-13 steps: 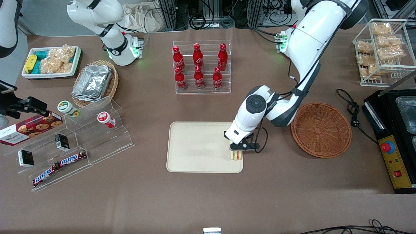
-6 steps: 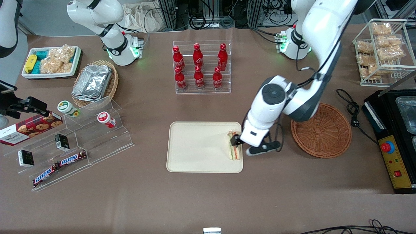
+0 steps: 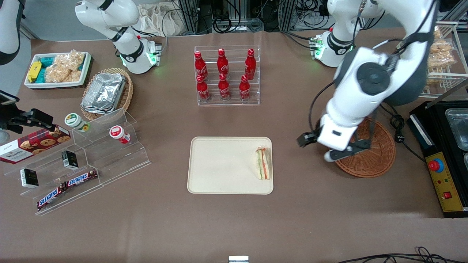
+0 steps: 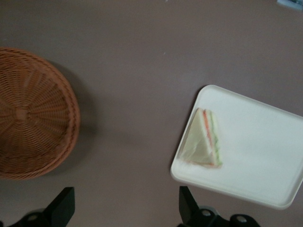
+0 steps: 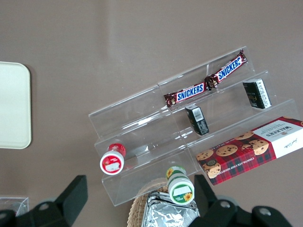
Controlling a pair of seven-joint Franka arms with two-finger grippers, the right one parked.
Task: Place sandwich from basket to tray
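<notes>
The wrapped triangular sandwich lies on the cream tray, by the tray's short edge nearest the reddish-brown basket. The basket has nothing in it. My left gripper is open and holds nothing. It hangs raised above the bare table between the tray and the basket, and the arm covers part of the basket. In the left wrist view the gripper has its jaws wide apart over brown table, with the sandwich on the tray and the basket to either side.
A clear rack of red bottles stands farther from the front camera than the tray. A black machine and a black cable lie beside the basket. A clear stepped stand with snacks sits toward the parked arm's end.
My gripper let go of the sandwich on the tray, rose and moved away toward the basket. The sandwich stays lying on the tray.
</notes>
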